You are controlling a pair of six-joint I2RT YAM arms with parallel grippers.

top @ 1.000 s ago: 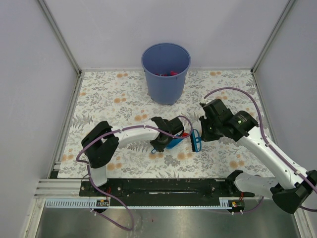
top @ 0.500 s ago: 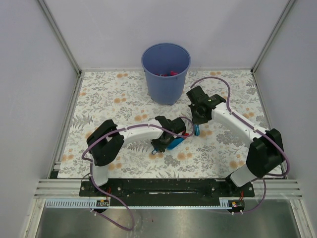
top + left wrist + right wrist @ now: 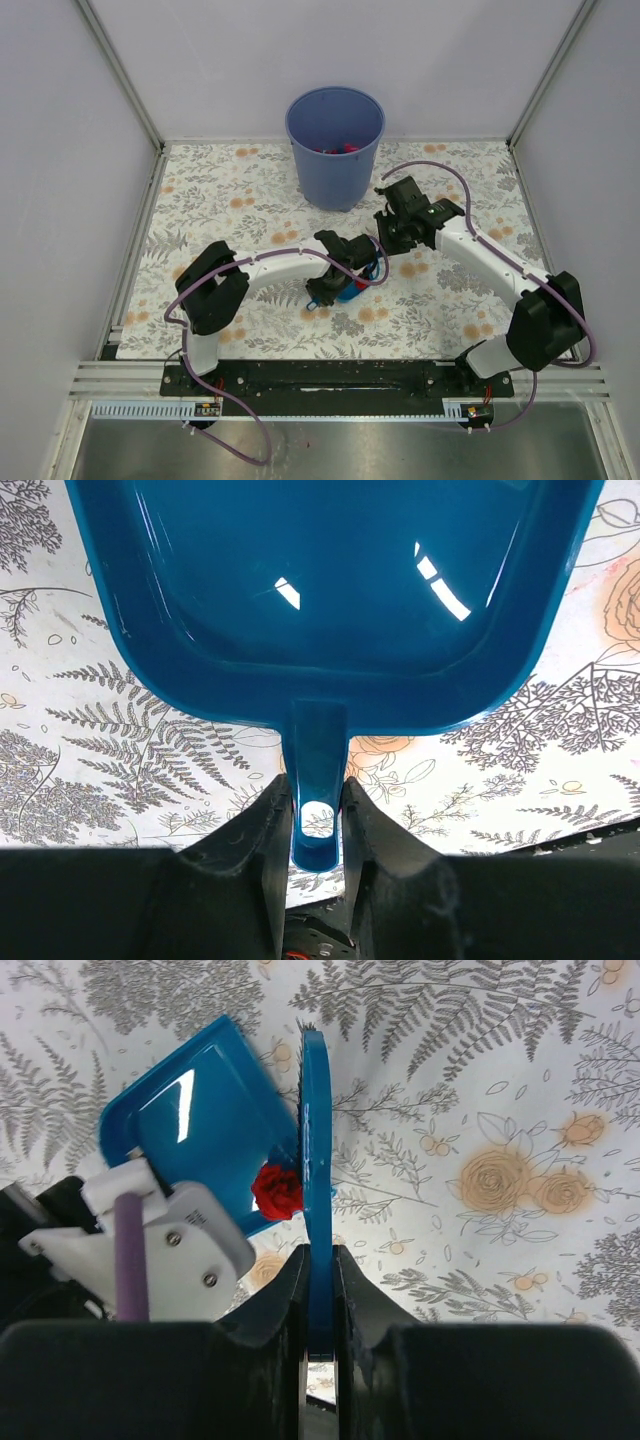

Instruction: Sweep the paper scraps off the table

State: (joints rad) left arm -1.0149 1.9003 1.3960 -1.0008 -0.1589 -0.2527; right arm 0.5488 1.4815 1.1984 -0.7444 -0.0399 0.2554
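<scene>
The left gripper (image 3: 318, 820) is shut on the handle of a blue dustpan (image 3: 320, 590), which lies flat on the flower-print table (image 3: 220, 200); the part of the pan shown in the left wrist view holds nothing. From above, the dustpan (image 3: 352, 288) lies mid-table with the left gripper (image 3: 325, 288) at its near-left end. The right gripper (image 3: 318, 1260) is shut on a thin blue brush (image 3: 316, 1160) seen edge-on. One crumpled red paper scrap (image 3: 277, 1190) sits at the rim of the dustpan (image 3: 190, 1120), pressed against the brush. In the top view the right gripper (image 3: 388, 243) hangs just right of the pan.
A blue bucket (image 3: 335, 150) stands at the back middle of the table, with red bits (image 3: 340, 149) inside. Metal-framed walls enclose the table on three sides. A black slotted rail (image 3: 320, 375) runs along the near edge by the arm bases.
The right arm has swung left and back with the brush, from right of the dustpan to right against it. The left arm and dustpan have hardly moved.
</scene>
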